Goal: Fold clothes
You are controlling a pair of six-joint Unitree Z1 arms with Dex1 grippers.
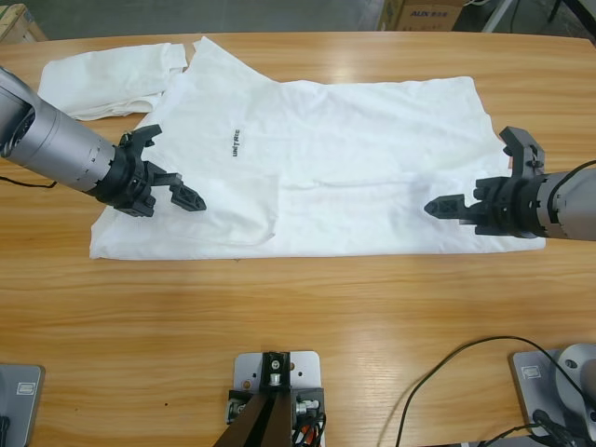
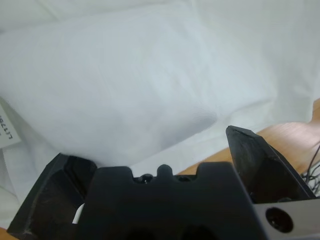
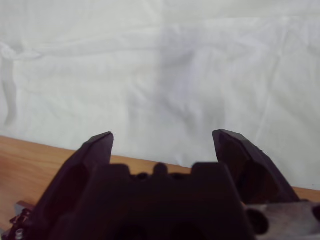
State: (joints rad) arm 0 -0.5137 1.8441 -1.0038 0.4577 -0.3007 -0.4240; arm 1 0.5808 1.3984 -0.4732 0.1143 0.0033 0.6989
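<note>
A big white T-shirt [image 1: 354, 168] lies spread out flat in the middle of the wooden surface [image 1: 298, 317]. It has a small line of black letters [image 1: 237, 142] on the chest. Its lower left part is folded over. In the upper left of the high view sits a folded white bundle [image 1: 102, 79], touching the big shirt.

The left tool [image 1: 182, 191] comes in from the left side. It is over the shirt's left part. Its jaws are wide apart and hold nothing.

The right tool [image 1: 447, 207] comes in from the right side. It is over the shirt's lower right part. Its jaws are wide apart too, with nothing between them.
</note>
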